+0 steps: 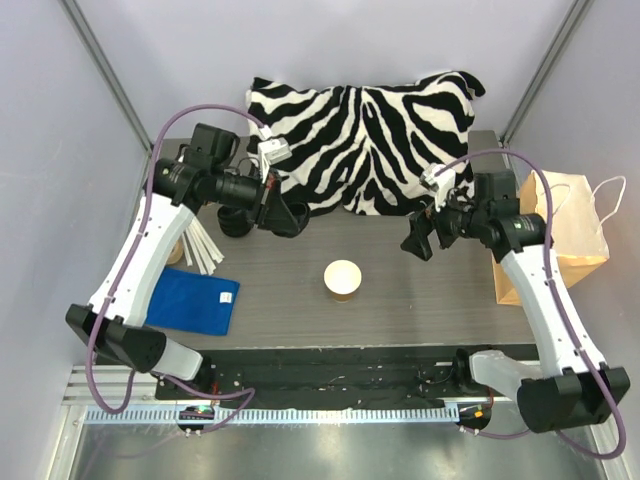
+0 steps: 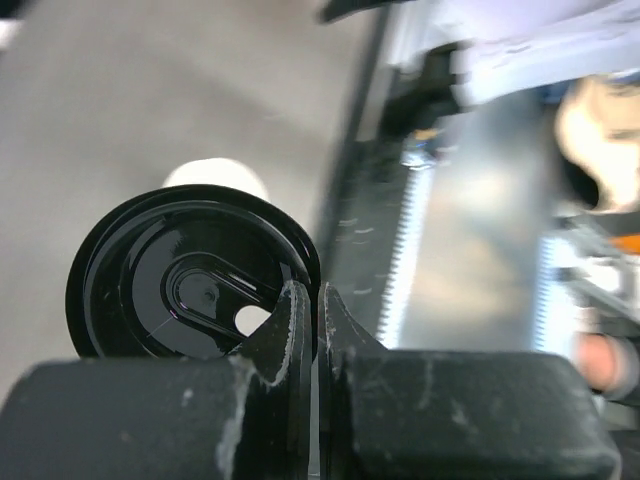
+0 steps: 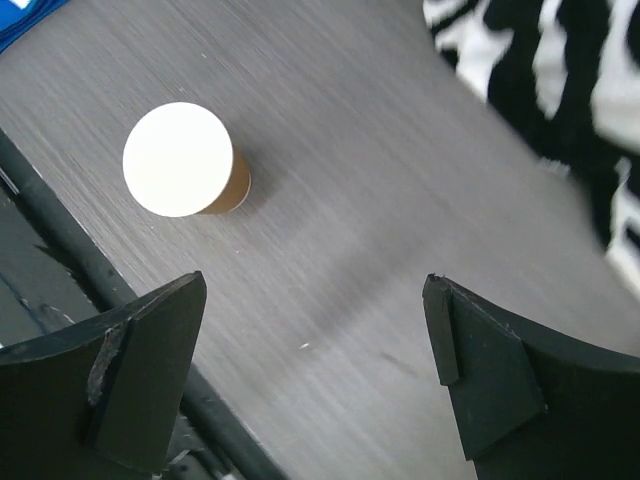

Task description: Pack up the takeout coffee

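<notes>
Overhead, the light is bright, soft and even. The pale walls show no hot spots, and the arms throw only faint, blurry shadows on the dark table (image 1: 420, 290). The mouth of the paper cup (image 1: 342, 278) is nearly washed out.

In the left wrist view only the black lid (image 2: 190, 275) and the left hand (image 2: 312, 295) are sharp. The glossy lid carries white highlights. Everything behind smears into blur, overexposed at the right.

In the right wrist view the cup's mouth is blown out to flat white and the table grain is crisp. The zebra cushion (image 3: 560, 90) is soft, and the right hand (image 3: 312, 285) is slightly out of focus.
</notes>
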Motion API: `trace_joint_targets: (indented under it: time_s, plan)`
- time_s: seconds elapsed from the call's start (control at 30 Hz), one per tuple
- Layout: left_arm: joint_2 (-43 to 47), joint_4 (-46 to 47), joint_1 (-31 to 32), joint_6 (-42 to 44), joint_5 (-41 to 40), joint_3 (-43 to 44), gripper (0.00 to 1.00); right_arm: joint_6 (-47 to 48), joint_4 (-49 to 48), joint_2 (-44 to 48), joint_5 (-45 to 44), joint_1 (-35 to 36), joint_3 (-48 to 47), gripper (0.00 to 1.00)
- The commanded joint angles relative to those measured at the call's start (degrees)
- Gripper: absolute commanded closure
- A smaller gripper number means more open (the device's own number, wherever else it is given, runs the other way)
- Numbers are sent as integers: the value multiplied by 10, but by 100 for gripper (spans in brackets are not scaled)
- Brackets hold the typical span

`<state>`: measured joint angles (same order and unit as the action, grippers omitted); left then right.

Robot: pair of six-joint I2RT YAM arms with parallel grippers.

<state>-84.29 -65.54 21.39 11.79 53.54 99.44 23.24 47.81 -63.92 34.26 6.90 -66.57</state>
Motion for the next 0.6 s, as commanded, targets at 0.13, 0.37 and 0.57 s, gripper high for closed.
trace_joint_targets:
  time_s: [0.13, 0.37, 0.57]
  plan:
    - [101, 193, 37, -255, 208, -111, 100, 88, -224, 218, 178, 7, 63, 0]
    - [137, 217, 94, -281, 224, -158, 100, 102, -352, 267, 208, 59, 108, 0]
    - [127, 220, 118, -295, 252, -160, 100, 131, -357, 237, 209, 123, 89, 0]
